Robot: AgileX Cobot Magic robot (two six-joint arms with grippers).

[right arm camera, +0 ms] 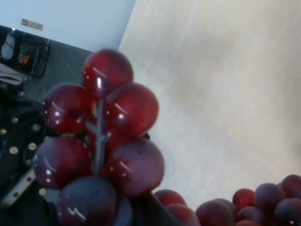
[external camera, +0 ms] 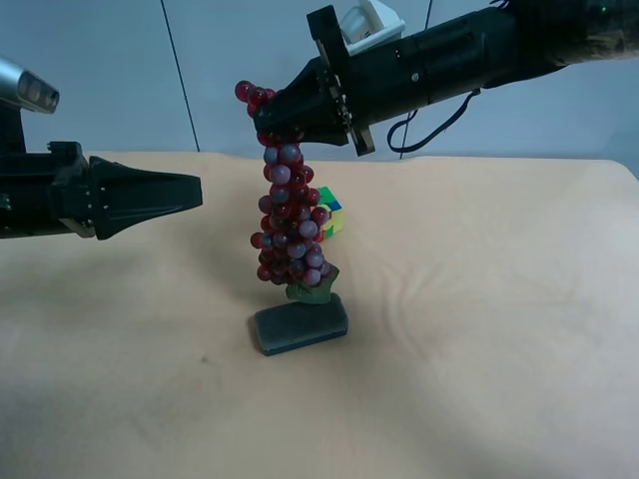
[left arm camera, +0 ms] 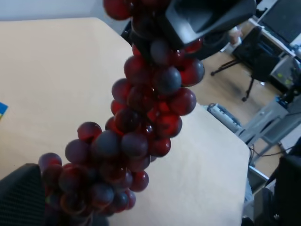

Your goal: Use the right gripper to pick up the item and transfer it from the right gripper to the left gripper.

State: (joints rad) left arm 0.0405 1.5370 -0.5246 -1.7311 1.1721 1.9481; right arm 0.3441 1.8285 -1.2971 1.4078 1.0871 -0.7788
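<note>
Right gripper (external camera: 282, 115) fingers clamped on grape bunch (external camera: 292, 225) top; left gripper (external camera: 197, 190) fingers spread wide, empty.

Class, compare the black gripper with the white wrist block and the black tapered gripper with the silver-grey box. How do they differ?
The white-block right gripper is shut on the bunch of dark red artificial grapes; the silver-boxed left gripper is open and empty. The right gripper slants downward; the left gripper lies level, apart from the grapes. Both are black and above the beige table.
</note>
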